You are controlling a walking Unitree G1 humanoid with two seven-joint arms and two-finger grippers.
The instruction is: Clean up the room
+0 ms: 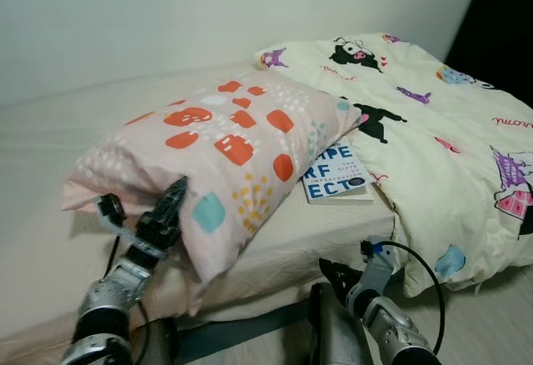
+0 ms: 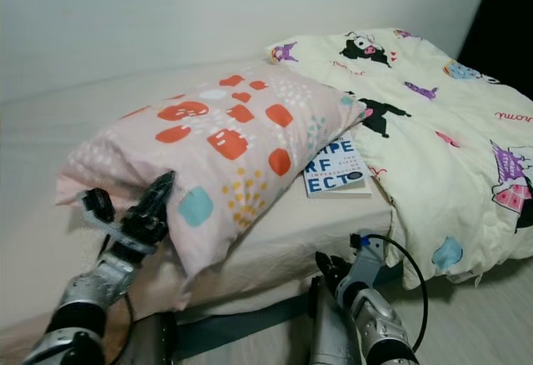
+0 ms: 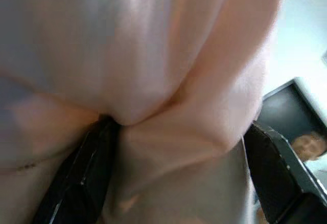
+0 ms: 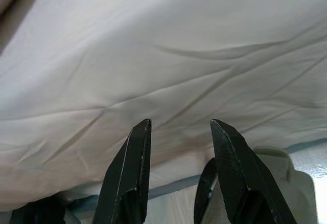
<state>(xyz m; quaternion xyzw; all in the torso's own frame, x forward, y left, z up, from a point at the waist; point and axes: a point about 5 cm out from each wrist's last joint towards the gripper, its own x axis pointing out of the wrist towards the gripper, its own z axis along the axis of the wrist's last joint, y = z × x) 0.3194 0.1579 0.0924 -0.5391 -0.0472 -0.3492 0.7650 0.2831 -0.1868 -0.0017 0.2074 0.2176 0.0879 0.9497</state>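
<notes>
Pink cotton pillow (image 1: pixel 225 161), printed with orange and teal blotches, lies slantwise across the middle of my head frame on the beige sheet of the bed (image 1: pixel 50 240), its lower corner overhanging the mattress edge. Left gripper (image 1: pixel 169 204), lower left of frame: fingers pinched on a fold of the pillowcase at that near corner; my left wrist camera confirms cloth bunched between the two black fingers (image 3: pixel 82 178). Right gripper (image 1: pixel 333 275), lower centre-right, below the mattress edge: fingers narrowly parted, holding nothing, pointed at the sheet hanging down the bed side (image 4: pixel 168 55). Step in hand, as I judge it: taking hold of the pillow to set it in its proper place on the bed. Next move calls for a lift clear of the sheet, probably with the right arm brought up for support, since a one-corner grip will let the pillow sag and swing. Also present: book (image 1: pixel 336 173) with a blue-and-white cover, partly tucked under the pillow's right end and liable to be dragged; cream cartoon-print quilt (image 1: pixel 441 107), heaped over the right of the frame and spilling off the bed.
</notes>
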